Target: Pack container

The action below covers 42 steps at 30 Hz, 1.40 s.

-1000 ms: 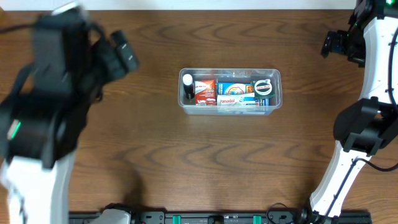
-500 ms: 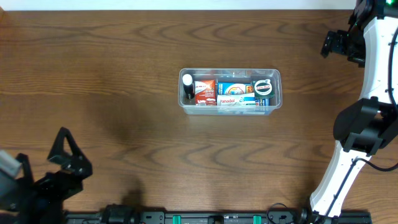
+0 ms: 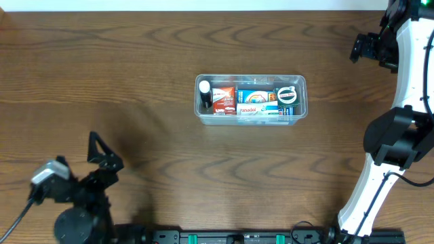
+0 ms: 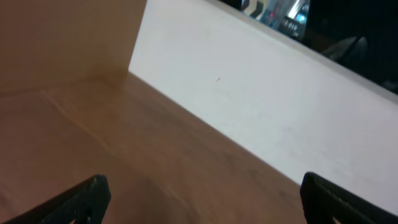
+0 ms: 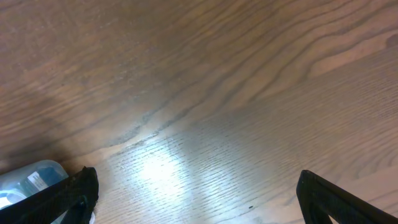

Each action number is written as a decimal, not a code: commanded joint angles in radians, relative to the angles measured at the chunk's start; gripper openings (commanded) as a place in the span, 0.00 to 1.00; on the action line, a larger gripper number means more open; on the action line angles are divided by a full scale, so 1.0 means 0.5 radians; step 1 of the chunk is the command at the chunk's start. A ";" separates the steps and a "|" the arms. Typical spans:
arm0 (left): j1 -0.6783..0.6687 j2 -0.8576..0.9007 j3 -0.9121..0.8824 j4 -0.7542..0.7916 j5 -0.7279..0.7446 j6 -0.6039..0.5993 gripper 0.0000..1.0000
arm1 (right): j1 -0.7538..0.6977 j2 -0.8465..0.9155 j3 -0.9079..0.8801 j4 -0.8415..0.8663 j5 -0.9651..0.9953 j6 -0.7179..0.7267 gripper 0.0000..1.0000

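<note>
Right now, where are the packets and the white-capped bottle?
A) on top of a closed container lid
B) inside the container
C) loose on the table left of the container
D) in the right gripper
B: the overhead view shows the packets and the bottle lying within the walls of the clear container.

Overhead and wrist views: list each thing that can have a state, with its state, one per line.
container: upright, filled with packets.
bottle: inside the container, white cap on.
Panadol box: lying flat in the container.
left gripper: open, empty.
right gripper: open, empty.
</note>
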 commanded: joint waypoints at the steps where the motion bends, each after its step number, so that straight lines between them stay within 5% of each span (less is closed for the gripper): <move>1: 0.010 -0.059 -0.234 0.234 0.030 0.015 0.98 | -0.013 -0.015 -0.006 -0.001 0.011 0.007 0.99; 7: 0.010 -0.125 -0.571 0.674 0.125 0.015 0.98 | -0.013 -0.015 -0.006 -0.001 0.011 0.007 0.99; 20: 0.009 -0.303 -0.897 1.039 0.288 -0.076 0.98 | -0.014 -0.015 -0.006 -0.001 0.011 0.007 0.99; 42: 0.006 -0.304 -1.122 0.931 0.311 -0.194 0.98 | -0.013 -0.015 -0.006 -0.001 0.011 0.007 0.99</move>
